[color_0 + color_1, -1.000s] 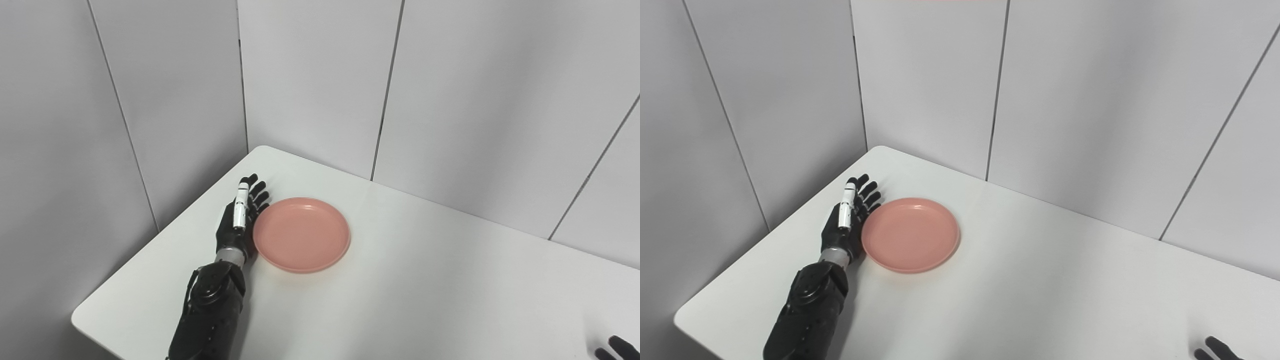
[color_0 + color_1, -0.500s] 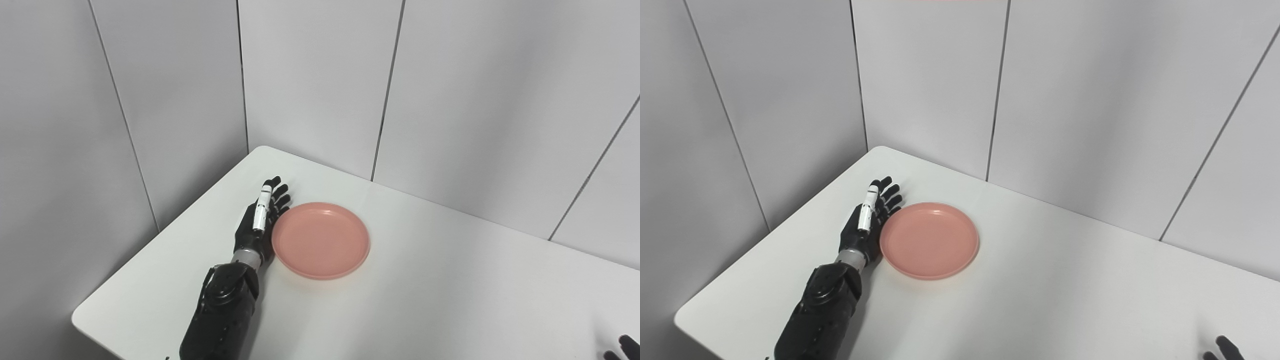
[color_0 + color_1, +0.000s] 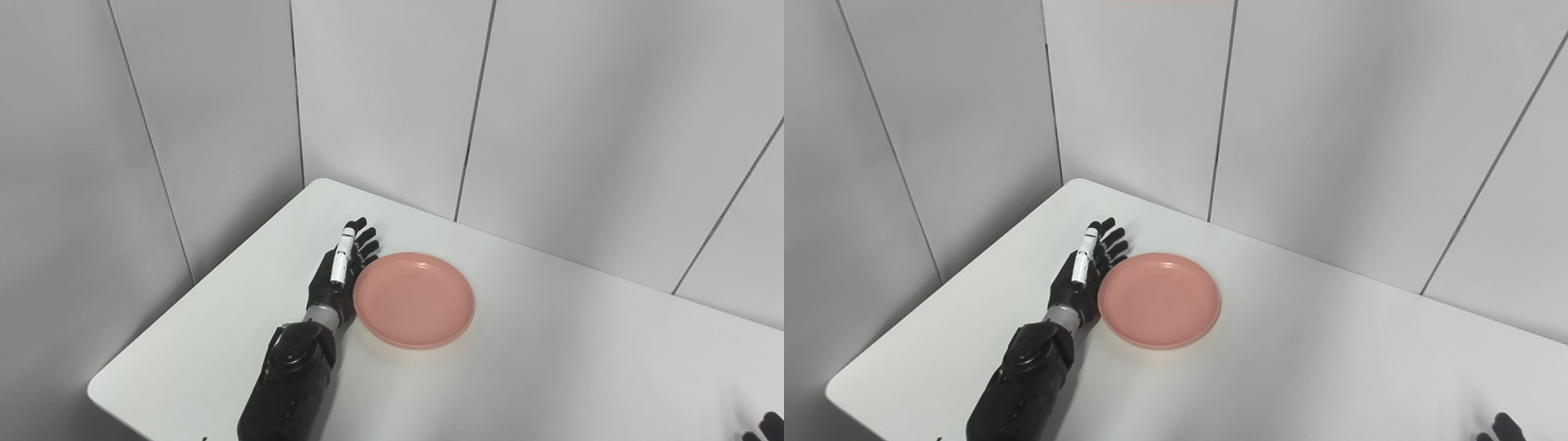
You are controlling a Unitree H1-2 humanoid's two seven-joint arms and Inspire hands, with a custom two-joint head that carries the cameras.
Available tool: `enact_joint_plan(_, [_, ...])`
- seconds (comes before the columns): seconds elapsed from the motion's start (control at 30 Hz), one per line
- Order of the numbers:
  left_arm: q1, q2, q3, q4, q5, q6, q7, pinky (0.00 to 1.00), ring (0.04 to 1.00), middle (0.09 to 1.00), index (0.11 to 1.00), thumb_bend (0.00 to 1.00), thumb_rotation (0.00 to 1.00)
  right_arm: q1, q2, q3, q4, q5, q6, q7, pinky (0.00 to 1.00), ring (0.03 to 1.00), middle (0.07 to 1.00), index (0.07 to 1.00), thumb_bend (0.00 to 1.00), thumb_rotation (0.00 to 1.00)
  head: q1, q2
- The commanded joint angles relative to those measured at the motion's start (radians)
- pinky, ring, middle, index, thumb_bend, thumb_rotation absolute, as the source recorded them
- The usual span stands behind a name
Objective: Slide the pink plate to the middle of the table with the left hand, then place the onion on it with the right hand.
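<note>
From the left eye view, my left hand (image 3: 338,277) lies low on the smooth white desk (image 3: 551,367), a glossy black shell with one white segmented finger running along its top. Its fingers (image 3: 362,237) are stretched out straight and slightly fanned, gripping nothing, and their inner edge rests against the left rim of the round, shallow pink plastic plate (image 3: 414,300). The plate sits flat on the desk, left of centre and near the back corner, its matt inside bare and its raised lip catching a small highlight at the far side. Grey panelled walls (image 3: 380,98) with dark vertical seams close in behind the desk. Only dark fingertips of my right hand (image 3: 765,425) peek in at the bottom right corner, well apart from the plate; I cannot tell whether they are spread or curled.

From the right eye view, the same left hand (image 3: 1082,275) presses side-on to the plate's (image 3: 1159,300) left rim, with my ribbed black forearm (image 3: 1026,383) running down to the bottom edge. The onion appears in neither view. My right hand (image 3: 1497,427) shows again as a mere dark tip at the lower right.
</note>
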Motion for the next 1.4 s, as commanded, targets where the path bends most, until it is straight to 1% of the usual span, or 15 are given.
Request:
enact_joint_plan(0.0, [0.010,-0.021,-0.004,-0.045,-0.010,0.016,-0.009,0.94,0.937,0.935,0.916,0.37,1.00,0.012,0.022,-0.005,-0.057,0.032,0.032,-0.002,0.95,0.965,0.970,0.932,0.73,0.81,-0.021,0.014])
enact_joint_plan(0.03, [0.010,-0.022,-0.006,-0.036,-0.018,0.010,-0.024,0.95,0.946,0.943,0.925,0.37,1.00,0.017,0.024,0.003,-0.070,0.029,0.040,-0.001,0.98,0.986,0.988,0.971,0.64,0.82,-0.050,0.023])
enact_joint_plan(0.07, [0.008,-0.024,-0.006,-0.027,-0.018,-0.004,-0.033,0.97,0.959,0.957,0.939,0.37,1.00,0.021,0.026,0.011,-0.082,0.023,0.047,-0.001,0.99,0.993,0.994,0.986,0.49,0.91,-0.089,0.025])
enact_joint_plan(0.1, [0.008,-0.026,-0.005,-0.023,-0.016,-0.013,-0.038,0.97,0.962,0.961,0.943,0.37,1.00,0.026,0.026,0.017,-0.093,0.016,0.052,0.000,1.00,0.997,0.997,0.993,0.37,0.95,-0.089,0.025])
enact_joint_plan(0.13, [-0.001,-0.032,-0.007,-0.012,0.012,-0.039,-0.021,0.97,0.963,0.963,0.945,0.37,1.00,0.026,0.027,0.022,-0.102,0.011,0.047,0.001,1.00,0.999,0.999,0.997,0.32,0.98,-0.103,0.017])
enact_joint_plan(0.17, [-0.007,-0.037,-0.008,-0.005,0.033,-0.058,-0.007,0.96,0.956,0.957,0.933,0.36,1.00,0.026,0.028,0.024,-0.108,0.010,0.044,0.000,1.00,1.000,1.000,0.999,0.22,0.99,-0.103,0.017])
enact_joint_plan(0.23, [-0.023,-0.038,-0.015,0.000,0.047,-0.072,-0.011,0.96,0.957,0.955,0.931,0.35,1.00,0.019,0.035,0.021,-0.117,0.017,0.043,-0.009,1.00,1.000,1.000,1.000,0.14,1.00,-0.095,0.015])
enact_joint_plan(0.3, [-0.035,-0.039,-0.026,-0.006,0.047,-0.055,-0.023,0.94,0.947,0.945,0.923,0.36,1.00,0.014,0.033,0.019,-0.109,0.022,0.033,-0.005,1.00,1.000,1.000,1.000,0.11,1.00,-0.094,0.012])
enact_joint_plan(0.43, [-0.038,-0.027,-0.039,-0.018,0.050,-0.024,-0.036,0.94,0.942,0.944,0.921,0.37,1.00,0.015,0.038,0.019,-0.090,0.021,0.023,-0.004,1.00,1.000,1.000,1.000,0.11,1.00,-0.084,-0.001])
enact_joint_plan(0.67, [-0.032,-0.013,-0.041,-0.036,0.048,-0.008,-0.047,0.94,0.945,0.945,0.926,0.36,1.00,0.020,0.038,0.027,-0.060,-0.005,-0.004,-0.006,1.00,1.000,1.000,1.000,0.12,1.00,-0.084,-0.004])
enact_joint_plan(0.8, [-0.035,-0.011,-0.052,-0.030,0.049,-0.008,-0.063,0.92,0.931,0.933,0.914,0.37,1.00,0.027,0.044,0.037,-0.061,-0.014,-0.015,0.000,1.00,1.000,1.000,1.000,0.13,1.00,-0.109,-0.007])
enact_joint_plan(0.97, [-0.040,-0.027,-0.069,-0.031,0.038,0.028,-0.072,0.93,0.937,0.935,0.909,0.36,1.00,0.032,0.066,0.034,-0.093,-0.020,0.024,-0.025,1.00,1.000,1.000,1.000,0.14,1.00,-0.139,0.002])
enact_joint_plan(1.1, [-0.034,-0.045,-0.083,-0.042,0.039,0.047,-0.074,0.93,0.943,0.940,0.914,0.34,1.00,0.036,0.063,0.045,-0.094,-0.032,0.007,-0.016,1.00,1.000,1.000,1.000,0.12,1.00,-0.150,0.007])
enact_joint_plan(1.17, [-0.034,-0.049,-0.093,-0.040,0.047,0.045,-0.076,0.93,0.943,0.941,0.915,0.34,1.00,0.036,0.061,0.053,-0.087,-0.043,-0.009,-0.014,1.00,1.000,1.000,1.000,0.11,1.00,-0.159,0.007])
enact_joint_plan(1.37, [-0.041,-0.045,-0.111,-0.023,0.046,0.037,-0.098,0.93,0.942,0.942,0.921,0.36,1.00,0.039,0.072,0.061,-0.083,-0.057,-0.014,-0.020,1.00,1.000,1.000,1.000,0.12,1.00,-0.179,-0.002])
